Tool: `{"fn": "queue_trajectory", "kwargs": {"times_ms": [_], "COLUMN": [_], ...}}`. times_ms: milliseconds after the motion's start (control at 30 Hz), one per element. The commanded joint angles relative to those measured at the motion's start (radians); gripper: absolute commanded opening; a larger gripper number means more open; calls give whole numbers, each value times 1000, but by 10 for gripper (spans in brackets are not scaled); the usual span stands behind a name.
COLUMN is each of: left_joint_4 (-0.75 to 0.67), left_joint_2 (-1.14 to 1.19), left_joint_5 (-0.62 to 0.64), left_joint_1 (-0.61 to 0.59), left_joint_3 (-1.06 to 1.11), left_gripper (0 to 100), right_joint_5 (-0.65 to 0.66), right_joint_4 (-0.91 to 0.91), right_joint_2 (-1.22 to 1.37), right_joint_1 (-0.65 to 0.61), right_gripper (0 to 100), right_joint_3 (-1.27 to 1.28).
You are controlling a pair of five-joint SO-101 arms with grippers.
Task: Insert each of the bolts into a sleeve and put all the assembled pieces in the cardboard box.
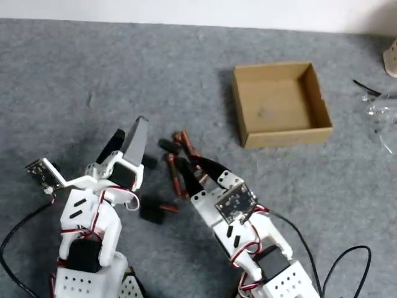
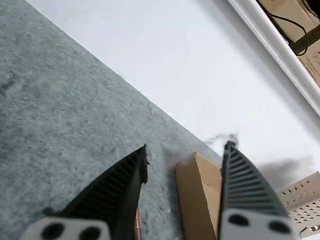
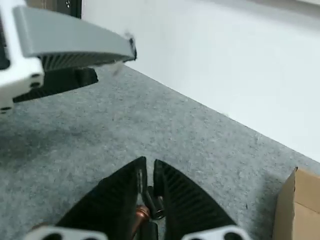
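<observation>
While the left gripper (image 1: 132, 124) hangs wide open over the grey mat (image 1: 80, 74) in the high view, w/ just mat btwn its fingers, the right gripper (image 1: 186, 162) is held well above the heap of copper bolts (image 1: 181, 144), black fingers pointing out over it. The heap lies loose on the mat btwn the two grippers. One black sleeve (image 1: 167, 146) touches the heap's far side. A bigger black block (image 1: 152, 211) sits nearer the arm bases, w/ a copper end (image 1: 169, 208) right against it. The cardboard box (image 1: 279, 102) stands upright, open top, well apart from the heap, on the right arm's side and farther out. Clear plastic bits (image 1: 378, 105) lie beyond the box at the mat edge. Left wrist view: left gripper (image 2: 187, 146) jaws spread wide and holding no part. Through the gap a corner of the cardboard box (image 2: 197, 195) shows farther off, w/ a white surface (image 2: 200, 65) past the mat edge. Right wrist view: right gripper (image 3: 149, 161) jaws almost together, holding nothing, w/ a copper bolt (image 3: 141, 214) on the mat seen through the gap. A dark piece (image 3: 154, 202) sits just beside the bolt through the same gap — can't tell if it's a sleeve. Farther off in the same view is the left gripper (image 3: 116, 64), its grey finger and black finger apart. A corner of the cardboard box (image 3: 302, 200) shows at the frame edge.
</observation>
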Motion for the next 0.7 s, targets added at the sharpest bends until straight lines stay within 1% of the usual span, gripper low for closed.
{"fn": "queue_trajectory", "kwargs": {"times_ms": [0, 33, 167, 333, 433, 533, 600, 667], "left_joint_4": [-5, -5, -5, -3, -2, 2, 32, 51], "left_joint_2": [-12, -12, -12, -10, -10, -10, -10, -10], "left_joint_5": [3, -2, -91, -189, -250, -310, -338, -365], "left_joint_1": [-21, -22, -65, -177, -229, -240, -240, -240], "left_joint_3": [-8, 2, 38, 64, 82, 84, 82, 81], "left_gripper": [220, 220, 220, 217, 217, 217, 217, 217], "right_joint_5": [9, 9, 9, 9, 9, 9, 11, 11], "right_joint_4": [-4, -4, -4, 1, 76, 148, 194, 269], "right_joint_2": [-10, -10, -7, -5, -5, -5, -4, 10], "right_joint_1": [12, 13, 13, 13, 13, -4, -39, -94], "right_gripper": [4, 4, 4, 4, 4, 24, 61, 77], "right_joint_3": [59, 59, 59, 61, 56, 48, 21, -38]}}
